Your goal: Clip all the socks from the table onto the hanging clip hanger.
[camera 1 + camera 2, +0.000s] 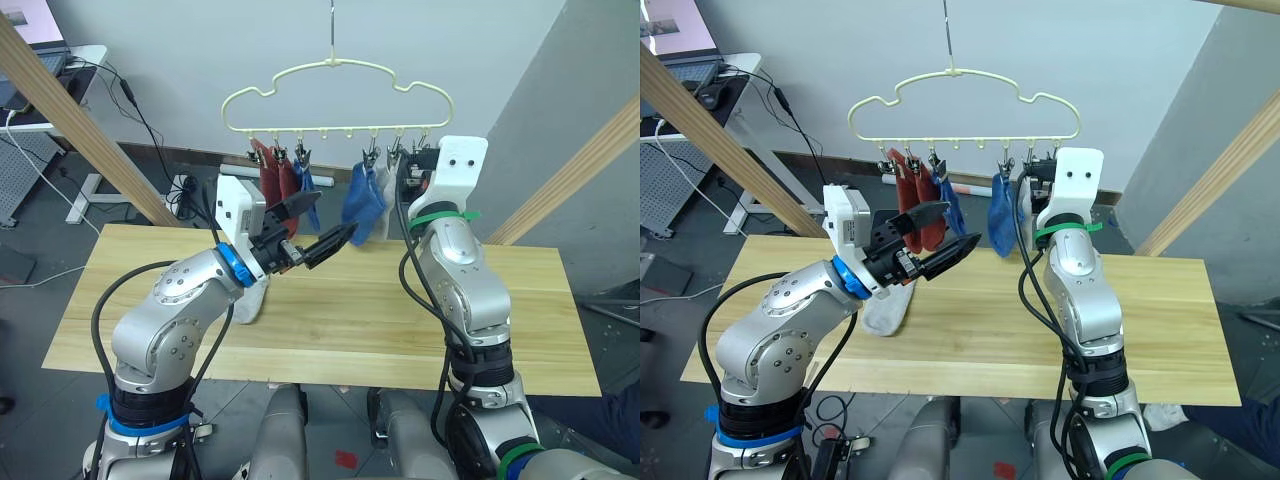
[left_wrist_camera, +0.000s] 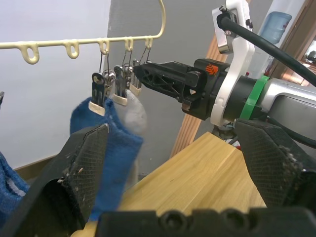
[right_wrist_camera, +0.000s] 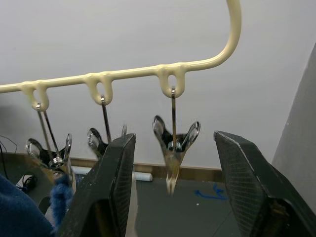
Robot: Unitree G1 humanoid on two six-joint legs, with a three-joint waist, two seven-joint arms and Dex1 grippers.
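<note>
Gaping empty around a free clip [image 3: 173, 148] at frame centre, the right gripper [image 3: 173, 187] is raised. The left gripper [image 1: 315, 228] is held open, empty. One grey sock [image 1: 250, 300] is left on the table [image 1: 380, 330]; the clip could be knocked aside, unopened.

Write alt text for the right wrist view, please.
The open right tool sits level with an empty metal clip hanging from the pale yellow clip hanger. Beside it hang more clips, one gripping a blue sock.

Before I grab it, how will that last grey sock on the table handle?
The grey sock lies limp and flat on the table, so it is probably floppy and will droop from the left gripper. Its soft knit looks light and should grip well, unlikely to slip.
</note>
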